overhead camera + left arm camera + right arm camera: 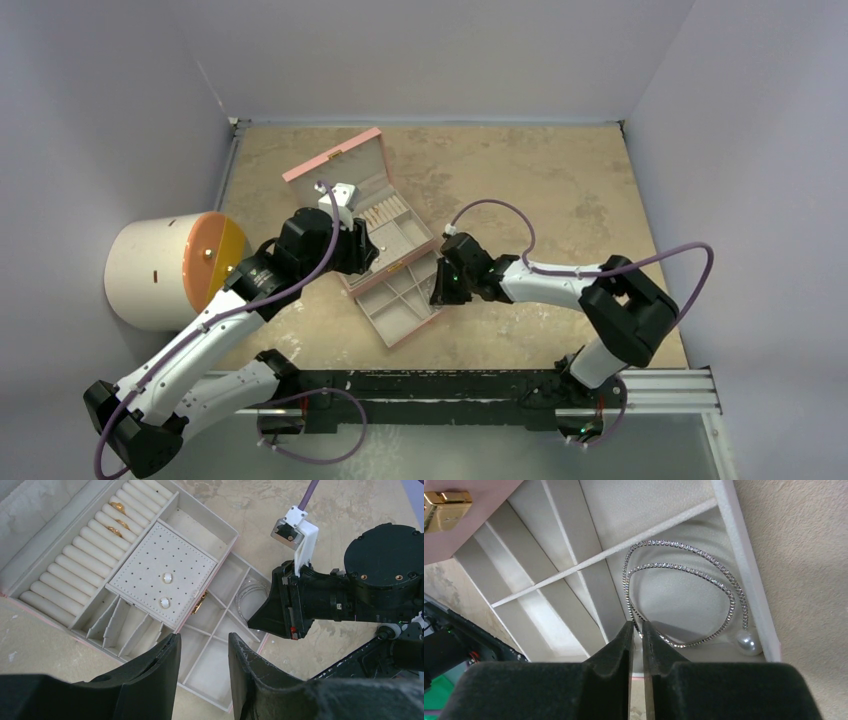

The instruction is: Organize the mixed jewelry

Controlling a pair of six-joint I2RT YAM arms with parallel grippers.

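Note:
The pink jewelry box (335, 160) stands open with its drawer (400, 310) pulled out. In the left wrist view, gold rings (120, 524) sit in the ring rolls and two pearl studs (167, 578) sit on the perforated pad. A silver coiled bracelet (684, 570) with a pearl end (749, 643) lies in the drawer's corner compartment. My right gripper (637, 625) is down in that compartment, its jaws nearly together on the bracelet's chain. My left gripper (204, 642) is open and empty above the box's upper tray.
A white cylinder with an orange end (170, 265) lies at the left wall. The box's gold clasp (199, 602) faces the drawer. The right arm's wrist (320, 595) hangs close to my left gripper. Walls enclose the table on three sides.

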